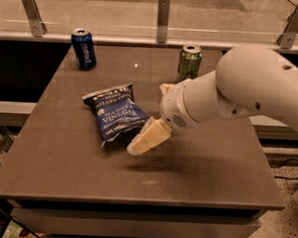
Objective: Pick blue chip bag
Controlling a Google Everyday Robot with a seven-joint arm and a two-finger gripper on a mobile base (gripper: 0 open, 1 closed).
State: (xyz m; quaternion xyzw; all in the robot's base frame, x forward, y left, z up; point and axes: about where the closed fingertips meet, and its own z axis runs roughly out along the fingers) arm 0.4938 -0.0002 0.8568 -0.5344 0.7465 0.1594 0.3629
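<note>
Over the tabletop (63, 157), your pincer (147, 137) hangs at the near corner of the blue chip bag (114, 117); it is open.

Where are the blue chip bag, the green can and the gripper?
blue chip bag (117, 118): camera view, middle of its printed front.
green can (189, 65): camera view, its side wall.
gripper (147, 138): camera view, its pale end, by the bag's lower right edge.

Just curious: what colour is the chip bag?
Chip bag: dark blue, white lettering; camera view. Gripper hovers beside it.
</note>
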